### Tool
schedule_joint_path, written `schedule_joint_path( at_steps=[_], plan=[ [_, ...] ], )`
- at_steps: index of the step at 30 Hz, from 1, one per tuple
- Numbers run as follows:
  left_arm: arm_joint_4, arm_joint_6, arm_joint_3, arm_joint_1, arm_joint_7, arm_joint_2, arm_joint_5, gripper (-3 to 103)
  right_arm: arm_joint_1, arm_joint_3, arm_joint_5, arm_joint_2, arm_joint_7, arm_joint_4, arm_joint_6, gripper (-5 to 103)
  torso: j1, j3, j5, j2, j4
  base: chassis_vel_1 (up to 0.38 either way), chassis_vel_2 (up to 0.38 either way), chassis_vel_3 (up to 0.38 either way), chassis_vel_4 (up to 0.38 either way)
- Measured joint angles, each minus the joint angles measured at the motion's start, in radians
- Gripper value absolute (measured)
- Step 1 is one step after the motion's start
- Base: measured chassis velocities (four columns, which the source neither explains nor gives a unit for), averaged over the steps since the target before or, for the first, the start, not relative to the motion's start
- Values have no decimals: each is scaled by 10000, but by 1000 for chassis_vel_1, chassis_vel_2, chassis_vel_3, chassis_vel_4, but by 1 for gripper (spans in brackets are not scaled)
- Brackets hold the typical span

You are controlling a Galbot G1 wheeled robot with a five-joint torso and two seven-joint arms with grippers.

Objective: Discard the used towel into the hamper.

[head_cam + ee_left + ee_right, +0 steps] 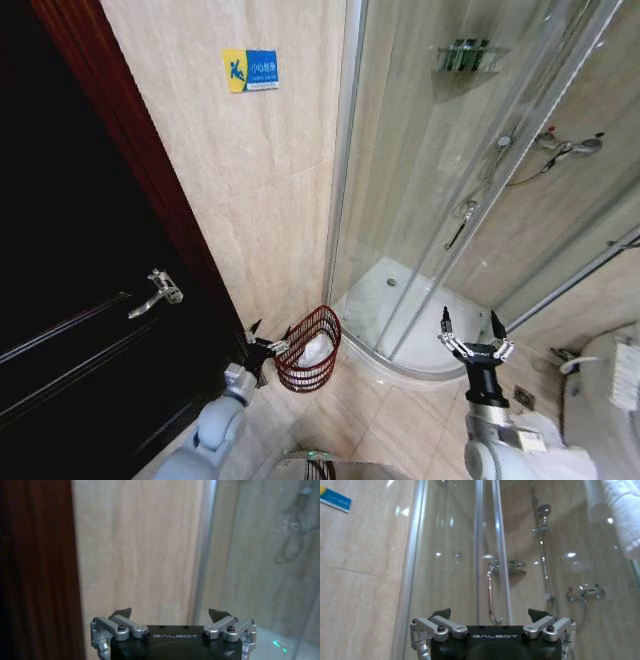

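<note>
Drop step apparently done: white towel (316, 351) lying inside the hamper (309, 349), lower centre of the head view. Left gripper (268, 345) just left of the rim, fingers spread wide, empty. Right gripper (476, 338) well apart at lower right, likewise open, empty. Next, probably retreat.

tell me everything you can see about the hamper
The hamper is a small round basket of dark reddish-brown wire, with thin vertical ribs and a thicker rim. It stands on the tiled floor in the corner between the beige wall and the shower's curved base, tipped slightly toward the camera. A white towel lies inside. The open left hand is right beside its rim; contact is unclear.
</note>
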Motion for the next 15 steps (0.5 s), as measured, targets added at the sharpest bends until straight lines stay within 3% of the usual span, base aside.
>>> schedule_joint_path(
  at_steps=[4,8,12,15],
  plan=[
    [-418,104,-444,395,92,-516,210,100,9,45,115,2,127,83,-126,100,0,0,1,0,0,0,0,0,0],
    [-1108,90,-1030,1046,136,-1573,965,100,26,83,307,-73,227,313,-396,100,0,0,1,0,0,0,0,0,0],
    [-1638,-19,-1142,1463,232,-2370,1196,100,204,58,378,-140,230,239,-514,100,0,0,2,0,1,0,0,0,0],
    [-1923,-134,-1181,1731,331,-2584,1311,100,250,5,388,-157,308,210,-624,100,0,0,2,0,0,0,0,0,0]
  ],
)
